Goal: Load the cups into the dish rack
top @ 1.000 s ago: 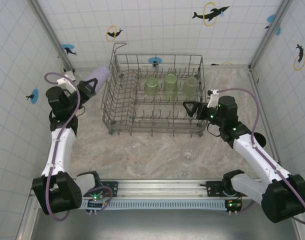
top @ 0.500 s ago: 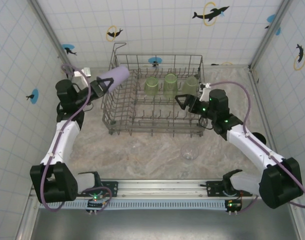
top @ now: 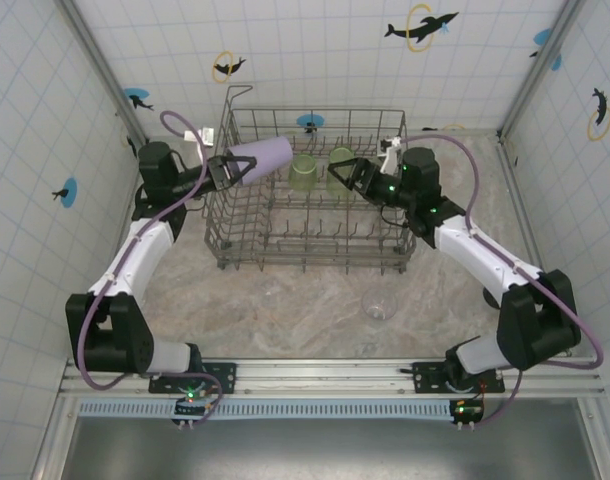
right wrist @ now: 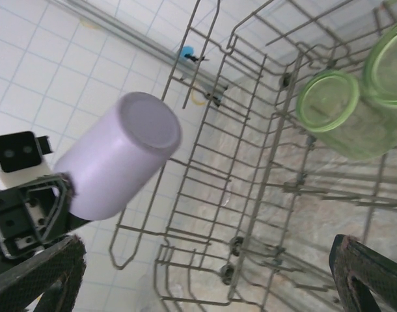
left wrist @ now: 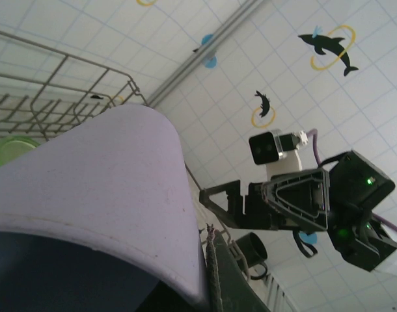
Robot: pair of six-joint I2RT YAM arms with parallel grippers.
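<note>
My left gripper (top: 230, 168) is shut on the rim of the lavender tumbler (top: 262, 157), holding it on its side above the left part of the dish rack (top: 247, 222). In the left wrist view one finger (left wrist: 216, 276) presses the tumbler's wall (left wrist: 107, 182). My right gripper (top: 345, 176) hangs open over the rack's back row, facing the tumbler's base (right wrist: 148, 122) and apart from it. Green tumblers (top: 303, 173) (right wrist: 333, 109) stand upside down in the rack. A clear glass (top: 378, 305) stands on the table in front of the rack.
A black mug (left wrist: 252, 248) sits on the table at the right, behind my right arm. Tiled walls close in the back and both sides. Marbled table surface (top: 285, 300) lies open in front of the rack.
My left arm has swung right, carrying the lavender tumbler from beside the rack to above its left part. My right arm has moved left over the rack toward the tumbler, still open.
</note>
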